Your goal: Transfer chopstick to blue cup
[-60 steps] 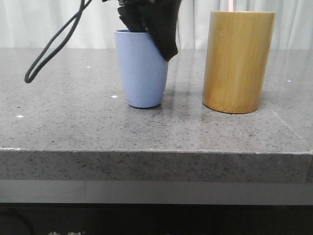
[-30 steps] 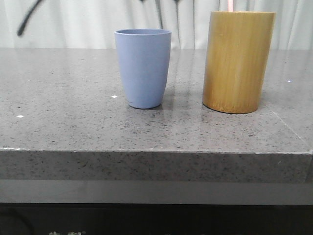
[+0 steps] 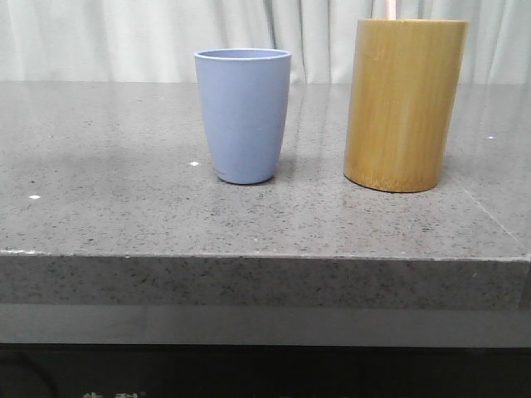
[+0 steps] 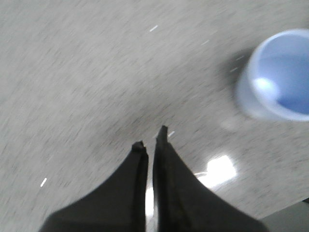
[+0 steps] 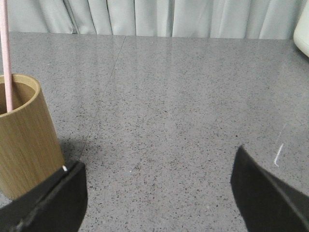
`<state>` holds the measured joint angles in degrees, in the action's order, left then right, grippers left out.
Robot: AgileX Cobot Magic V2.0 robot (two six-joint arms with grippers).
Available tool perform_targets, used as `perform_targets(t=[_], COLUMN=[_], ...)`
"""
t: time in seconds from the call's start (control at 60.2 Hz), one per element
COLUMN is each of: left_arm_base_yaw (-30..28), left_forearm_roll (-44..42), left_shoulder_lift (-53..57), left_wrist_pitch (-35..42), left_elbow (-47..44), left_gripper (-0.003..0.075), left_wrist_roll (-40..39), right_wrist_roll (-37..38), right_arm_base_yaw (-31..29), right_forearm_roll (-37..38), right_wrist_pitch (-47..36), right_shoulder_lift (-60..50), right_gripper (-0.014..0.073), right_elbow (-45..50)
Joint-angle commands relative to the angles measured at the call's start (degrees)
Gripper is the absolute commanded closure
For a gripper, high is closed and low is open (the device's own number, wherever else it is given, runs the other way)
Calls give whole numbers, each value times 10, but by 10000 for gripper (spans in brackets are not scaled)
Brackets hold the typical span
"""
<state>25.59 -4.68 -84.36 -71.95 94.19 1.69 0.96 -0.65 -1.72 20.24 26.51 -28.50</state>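
Note:
The blue cup (image 3: 243,116) stands upright on the grey table, left of the bamboo cylinder (image 3: 404,104). A pink chopstick (image 3: 389,8) pokes up out of the cylinder. Neither gripper shows in the front view. In the blurred left wrist view my left gripper (image 4: 150,139) is shut and empty above the bare table, with the blue cup (image 4: 280,82) off to one side; the part of its inside that shows looks empty. In the right wrist view my right gripper (image 5: 159,162) is wide open and empty beside the bamboo cylinder (image 5: 24,154), which holds the chopstick (image 5: 6,53).
The grey speckled table (image 3: 124,207) has its front edge near the camera. White curtains (image 3: 124,37) hang behind it. A white object (image 5: 304,29) shows at the edge of the right wrist view.
The left arm and its cable, which hung over the blue cup a second ago, have risen out of the front view. The cup and cylinder have not moved.

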Motion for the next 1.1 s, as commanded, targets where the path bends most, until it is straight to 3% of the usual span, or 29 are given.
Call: perform_targets(t=[0.0,0.116,0.332,0.68,0.863,1.079], left_arm_base_yaw=[-42,-102,-175,-179,-179,-179], left_forearm_roll=[-2,-2,-1,13,30,30], left_shoulder_lift=[68,131,264,520,635,694], left_wrist_pitch=[-3,26,159,410,471,530], left_elbow=[-35,-101,-237,-513,-647,-702], left_gripper=[739,739,739,739,739,739], left_wrist_roll=[-13,-17,-32,-32,-32,-32], right_wrist_roll=[-4,-4,-4,-4,-4,-4], right_arm_base_yaw=[-2,-2,-2,-2,4,54], right_forearm_roll=[0,0,0,0,0,0], right_wrist_pitch=[-46,-47,-47,-52,-97,-130], right_shoulder_lift=[6,6,6,7,11,95], right_gripper=[-22,-22,-22,-22,-22,-22], right_elbow=[-16,-16,-16,-16,-18,-61])
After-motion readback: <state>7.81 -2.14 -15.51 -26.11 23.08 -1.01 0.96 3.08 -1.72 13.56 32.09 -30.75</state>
